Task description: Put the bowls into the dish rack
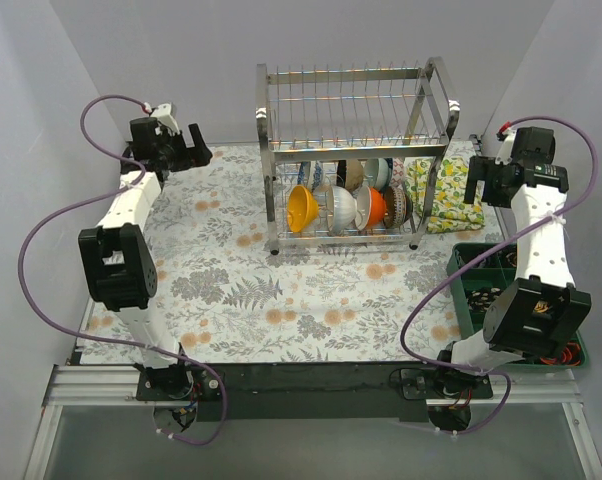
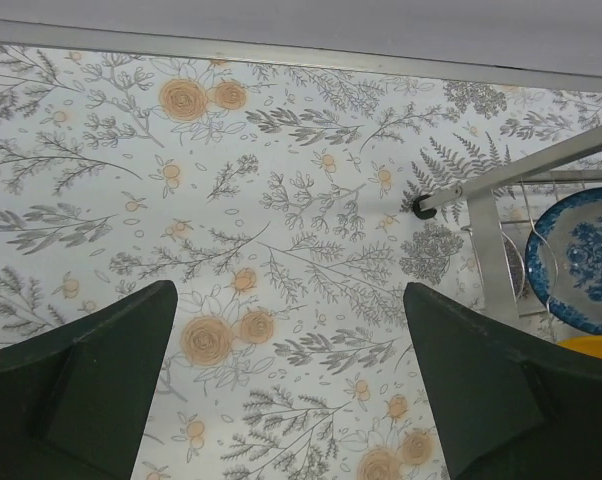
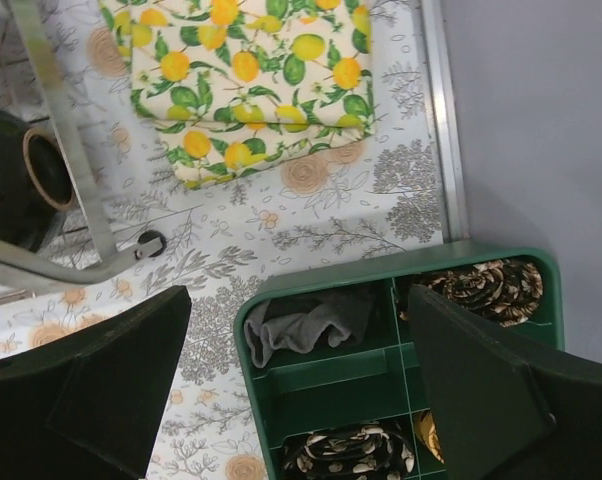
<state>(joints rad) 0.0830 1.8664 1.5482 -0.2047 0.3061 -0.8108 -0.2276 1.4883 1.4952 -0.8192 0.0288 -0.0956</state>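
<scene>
bowls (image 1: 346, 205): on edge, side by side in lower tier of rack (image 1: 341, 72); none seen outside it
left tool (image 2: 289, 300): spread, empty, above bare floral worktop (image 1: 231, 290); rack foot and blue bowl (image 2: 581, 250) off to one side
right tool (image 3: 299, 300): spread, empty, above tray (image 3: 381, 270) rim, near lemon cloth (image 3: 251, 80)
step: probably a last check, loading seemingly done
doing it well: scan for a leaning bowl; approach only from rack's open front; avoid posts and upper tier; touch gently, then lift straight off

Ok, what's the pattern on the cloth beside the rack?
The cloth: yellow lemons, green leaves; right wrist view.
</scene>
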